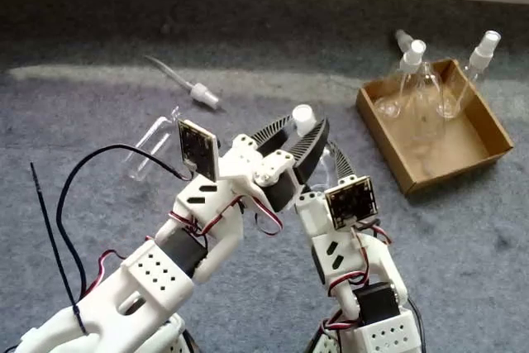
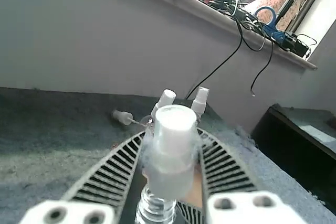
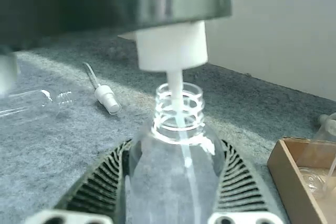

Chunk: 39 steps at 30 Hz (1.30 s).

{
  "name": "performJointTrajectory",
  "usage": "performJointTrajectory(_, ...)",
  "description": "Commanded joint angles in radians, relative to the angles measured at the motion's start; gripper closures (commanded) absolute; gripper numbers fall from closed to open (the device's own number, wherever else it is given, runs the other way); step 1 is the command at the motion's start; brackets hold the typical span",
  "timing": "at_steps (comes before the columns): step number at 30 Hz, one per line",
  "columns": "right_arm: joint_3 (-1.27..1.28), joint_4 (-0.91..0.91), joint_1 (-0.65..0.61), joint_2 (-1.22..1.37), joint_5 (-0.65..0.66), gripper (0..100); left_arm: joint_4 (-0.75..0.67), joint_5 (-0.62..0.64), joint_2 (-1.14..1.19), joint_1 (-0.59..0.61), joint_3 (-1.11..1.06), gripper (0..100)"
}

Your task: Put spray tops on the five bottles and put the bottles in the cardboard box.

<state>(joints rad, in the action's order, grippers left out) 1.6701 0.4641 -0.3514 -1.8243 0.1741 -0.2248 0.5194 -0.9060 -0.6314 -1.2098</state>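
My left gripper (image 1: 302, 127) is shut on a white spray top (image 1: 303, 113) at the middle of the table. In the left wrist view the fingers (image 2: 121, 166) clamp that top (image 2: 170, 145) just above a threaded neck (image 2: 154, 206). My right gripper (image 3: 176, 150) is shut on a clear bottle (image 3: 176, 171), held upright. The spray top (image 3: 170, 48) hangs over it, its tube going down into the neck without the cap seated. Another empty bottle (image 1: 153, 146) lies on its side at the left, and a loose spray top (image 1: 202, 93) with a tube lies behind it.
The cardboard box (image 1: 384, 142) stands at the right with two capped bottles (image 1: 426, 93) leaning in its far end. A black cable (image 1: 62, 212) loops over the grey carpet by the left arm. A wall runs along the back edge.
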Motion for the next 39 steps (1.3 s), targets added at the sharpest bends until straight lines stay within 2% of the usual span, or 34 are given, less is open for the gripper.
performJointTrajectory(1, 0.105, 0.012, -0.007, -0.012, 0.009, 91.6, -0.081, 0.006, -0.004, -0.045, -0.016, 99)
performJointTrajectory(11, 0.105, 0.007, -0.007, -0.013, 0.009, 91.6, -0.124, -0.002, -0.007, -0.002, -0.065, 99)
performJointTrajectory(15, 0.105, 0.007, -0.007, -0.013, 0.011, 91.6, -0.129, -0.121, -0.007, -0.007, -0.068, 100)
performJointTrajectory(18, 0.105, 0.007, -0.007, -0.013, 0.011, 91.6, -0.124, -0.166, -0.007, -0.008, -0.070, 100)
performJointTrajectory(37, 0.105, 0.008, -0.007, -0.013, 0.011, 91.6, -0.121, -0.169, 0.002, -0.004, -0.074, 100)
performJointTrajectory(39, 0.105, 0.008, -0.007, -0.013, 0.011, 91.6, -0.081, -0.169, 0.002, -0.004, -0.045, 100)
